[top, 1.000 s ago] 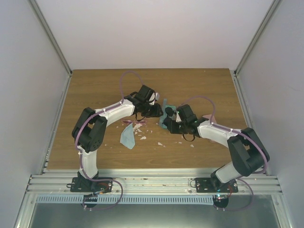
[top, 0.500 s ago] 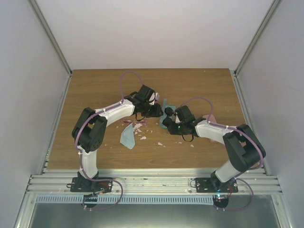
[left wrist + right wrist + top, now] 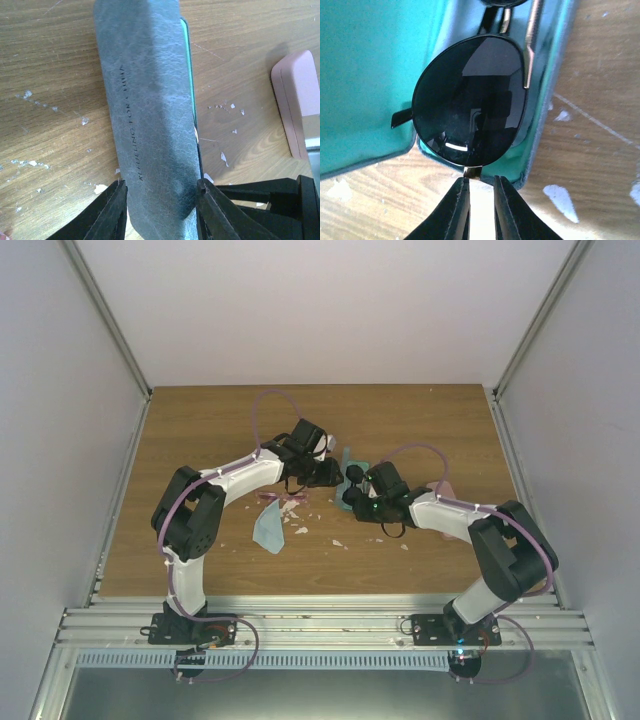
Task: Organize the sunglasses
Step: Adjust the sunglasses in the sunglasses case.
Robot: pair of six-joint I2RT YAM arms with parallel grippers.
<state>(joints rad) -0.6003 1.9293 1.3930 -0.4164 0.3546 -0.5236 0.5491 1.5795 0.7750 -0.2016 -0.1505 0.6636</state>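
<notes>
Sunglasses with the thin black frame [image 3: 470,110] are just ahead of the right gripper [image 3: 476,186]. One dark oval lens is seen nearly face-on in the right wrist view. A small gold-coloured tab at the lens rim is just beyond the very tips of the fingers [image 3: 457,210]. The jaws are drawn almost together, with only a thin slit between them. Beyond the fingertips the lens is poised over the teal lining [image 3: 365,75] of an open blue-grey case [image 3: 150,110]. Part of a folded temple arm can be made out to the left of the lens. Whether the frame rests on the lining cannot be told.

That case is gripped by the left gripper [image 3: 161,192]. Its fingers are set partly open and pressed against the two long sides of the case at its near end. The outer shell runs straight away from the hand, and a strip of teal edge is visible along its right side. A pink case [image 3: 297,100], closed, lies well off to the right of these fingers, apart from the blue-grey one.

In the top view the two grippers are found close together, tip to tip, over the middle of the wooden table [image 3: 200,430]. The translucent pink sunglasses [image 3: 280,498] lie on the wood just to the near side of the left gripper, under its forearm. A light blue cloth [image 3: 268,528] lies nearer still, just beside them. Small white flecks [image 3: 300,530] are scattered on the wood near both hands.
</notes>
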